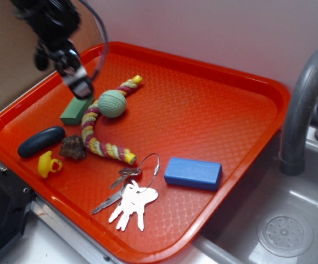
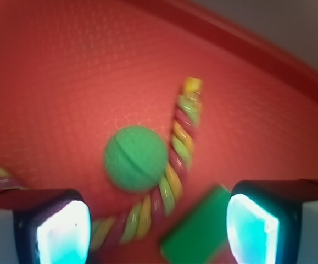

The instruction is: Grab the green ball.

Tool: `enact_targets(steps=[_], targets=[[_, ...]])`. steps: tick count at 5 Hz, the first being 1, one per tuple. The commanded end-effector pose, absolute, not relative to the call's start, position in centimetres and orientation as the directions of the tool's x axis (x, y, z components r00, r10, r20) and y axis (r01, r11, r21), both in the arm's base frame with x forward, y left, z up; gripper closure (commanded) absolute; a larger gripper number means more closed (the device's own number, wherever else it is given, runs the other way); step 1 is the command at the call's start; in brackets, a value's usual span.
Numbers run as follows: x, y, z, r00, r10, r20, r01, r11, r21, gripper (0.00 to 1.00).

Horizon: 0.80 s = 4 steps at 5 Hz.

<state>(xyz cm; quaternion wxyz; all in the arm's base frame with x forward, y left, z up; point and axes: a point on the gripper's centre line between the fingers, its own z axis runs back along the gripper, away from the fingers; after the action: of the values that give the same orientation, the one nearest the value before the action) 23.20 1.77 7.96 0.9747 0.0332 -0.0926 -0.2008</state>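
The green ball (image 1: 112, 104) is pale green and dimpled, resting on the red tray (image 1: 202, 104) against the twisted rope toy (image 1: 95, 132). In the wrist view the green ball (image 2: 135, 158) lies ahead of the fingers, with the rope toy (image 2: 175, 165) curling round its right side. My gripper (image 1: 77, 83) hangs above the tray, just left of and above the ball, over the green block (image 1: 76, 111). The gripper (image 2: 156, 231) is open, nothing between its pads. The green block (image 2: 197, 234) lies below, near the right finger (image 2: 252, 231).
On the tray also lie a dark blue oblong (image 1: 40, 141), a yellow duck (image 1: 49, 164), a brown lump (image 1: 73, 148), a key bunch (image 1: 130, 195) and a blue block (image 1: 193, 172). A sink (image 1: 285, 231) and grey faucet (image 1: 301, 110) sit to the right.
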Motion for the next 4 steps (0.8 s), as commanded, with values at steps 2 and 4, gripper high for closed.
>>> enact_targets(steps=[2,4], targets=[[25.1,-2.6,3.4,0.848,-0.478,0.23,0.47,0.878,0.089,1.0],[25.1,-1.3,5.7,0.872,-0.44,0.212,0.428,0.898,0.103,1.0]])
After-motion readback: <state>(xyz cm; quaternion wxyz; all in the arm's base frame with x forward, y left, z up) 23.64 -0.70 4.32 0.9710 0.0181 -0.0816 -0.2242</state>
